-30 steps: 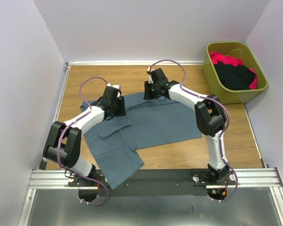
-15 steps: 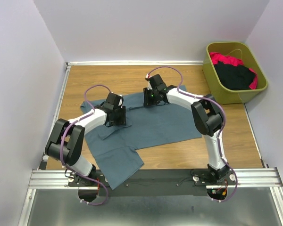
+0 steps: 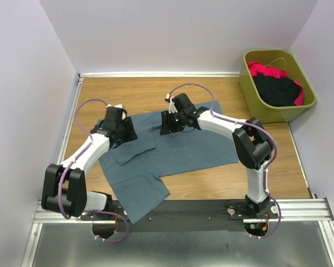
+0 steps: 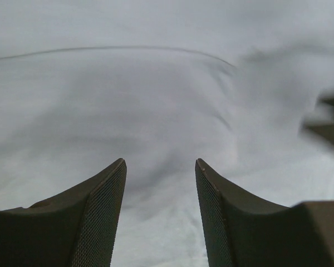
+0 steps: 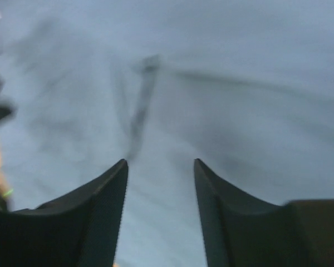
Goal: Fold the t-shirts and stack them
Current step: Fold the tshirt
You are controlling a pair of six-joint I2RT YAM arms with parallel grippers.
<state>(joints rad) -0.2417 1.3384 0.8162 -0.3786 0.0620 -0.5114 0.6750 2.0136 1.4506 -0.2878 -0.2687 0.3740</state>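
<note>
Three t-shirts on my screens, two grippers, entered by place.

1. Slate-blue t-shirt (image 3: 189,147): spread flat across the middle of the wooden table (image 3: 228,89). A flap of cloth lies doubled over on its left half. Its near left corner droops past the table's near edge onto the black mounting plate (image 3: 211,207).

2. Black t-shirt (image 3: 275,89): bundled inside the olive-green bin (image 3: 250,83) at the far right corner, well apart from the blue one.

3. Red-pink t-shirt (image 3: 264,70): same bin, beneath the black one, showing along the far and right sides.

4. Left gripper (image 4: 160,164): over the far left corner of the slate-blue t-shirt. Its fingers (image 4: 100,222) stand parted with a moderate gap and nothing between them. My wrist view shows pale, gently rippled cloth beyond the tips. I cannot tell whether the tips touch the cloth.

5. Right gripper (image 5: 160,162): just in from the far edge of the same shirt, about midway along it, to the right of the left gripper. Its fingers (image 5: 94,222) are likewise parted, and the gap holds nothing. My wrist view is blurred: blue cloth fills it, with one dark crease running away from the left finger's tip. I cannot make out contact with the cloth here either.
</note>
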